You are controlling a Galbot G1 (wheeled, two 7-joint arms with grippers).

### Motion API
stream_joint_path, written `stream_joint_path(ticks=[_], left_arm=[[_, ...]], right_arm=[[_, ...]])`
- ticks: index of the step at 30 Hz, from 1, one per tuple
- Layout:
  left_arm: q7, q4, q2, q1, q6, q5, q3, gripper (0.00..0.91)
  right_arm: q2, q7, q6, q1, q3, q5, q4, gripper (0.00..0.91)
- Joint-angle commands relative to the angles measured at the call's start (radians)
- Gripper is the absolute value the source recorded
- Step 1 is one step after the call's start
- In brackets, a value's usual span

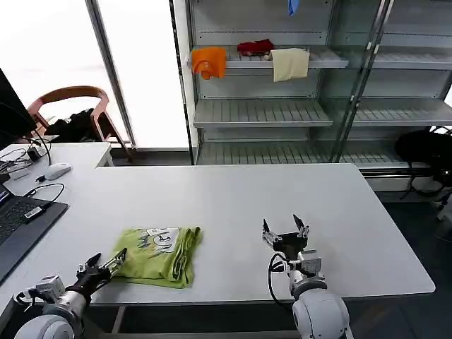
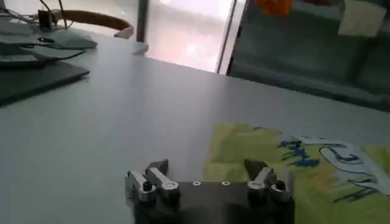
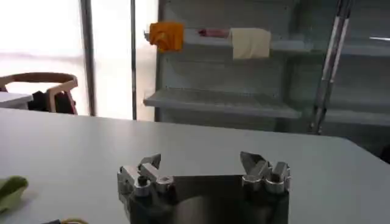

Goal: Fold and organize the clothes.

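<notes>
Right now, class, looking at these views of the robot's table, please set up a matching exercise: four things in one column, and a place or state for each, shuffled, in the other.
Things:
1. T-shirt
2. left tool
3. right tool
4. orange cloth

Places or states:
A. hanging on the shelf behind the table
B. open, over bare table, apart from the shirt
C. folded, lying near the table's front edge
D. open, at the shirt's near left edge

Pairs: 1-C, 2-D, 3-B, 4-A
</notes>
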Motion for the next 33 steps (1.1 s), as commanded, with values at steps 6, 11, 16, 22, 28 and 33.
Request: stream_joint_path(ticks=[6, 11, 16, 22, 28, 33], left_arm=[[0.001, 0.000, -0.030, -0.004, 0.012, -0.081, 0.035, 0.020], [-0.004, 0.000, -0.036, -0.010, -0.001, -0.135, 0.037, 0.010], [-0.009, 0.000, -0.034, -0.010, -0.027, -0.190, 0.030, 0.010], [-0.008, -0.013, -0.027, -0.002, -0.062, -0.185, 0.006, 0.000], [0.034, -0.054, 0.005, 0.007, -0.138, 0.043, -0.048, 0.000], [0.077, -0.033, 0.028, -0.004, -0.216, 0.289, -0.111, 0.000]], right_arm=[[0.001, 0.003, 0.001, -0.005, 0.011, -0.008, -0.002, 0.907], [0.000, 0.005, 0.002, -0.006, 0.018, -0.009, 0.000, 0.907], [0.001, 0.007, 0.003, -0.004, 0.018, -0.012, -0.001, 0.907], [0.002, 0.009, 0.004, -0.001, 0.017, -0.015, 0.000, 0.907], [0.003, 0.012, 0.005, 0.000, 0.023, -0.014, 0.001, 0.907], [0.005, 0.015, 0.010, -0.002, 0.024, -0.015, -0.003, 0.907]])
